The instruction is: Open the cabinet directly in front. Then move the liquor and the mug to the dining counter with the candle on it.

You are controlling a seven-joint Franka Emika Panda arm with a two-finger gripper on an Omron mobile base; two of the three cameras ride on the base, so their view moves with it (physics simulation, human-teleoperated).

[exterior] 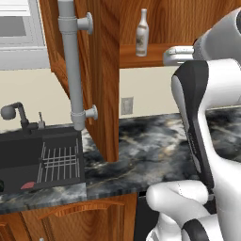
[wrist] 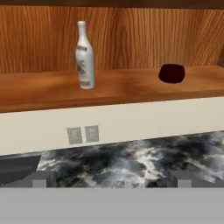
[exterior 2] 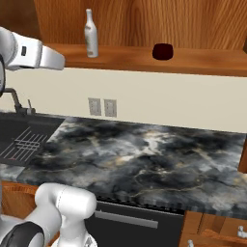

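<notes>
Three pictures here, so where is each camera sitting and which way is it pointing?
Left base view: behind the arm's left, facing the open cabinet door, sink and liquor; white arm at right.
Right base view: behind the arm's right, facing the shelf with liquor and mug; arm at left.
Hand view: on the hand, facing liquor and mug; open fingertips at bottom.
All share the liquor.

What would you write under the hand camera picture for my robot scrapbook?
Open gripper faces the open cabinet, liquor and mug standing apart on its shelf.
</notes>
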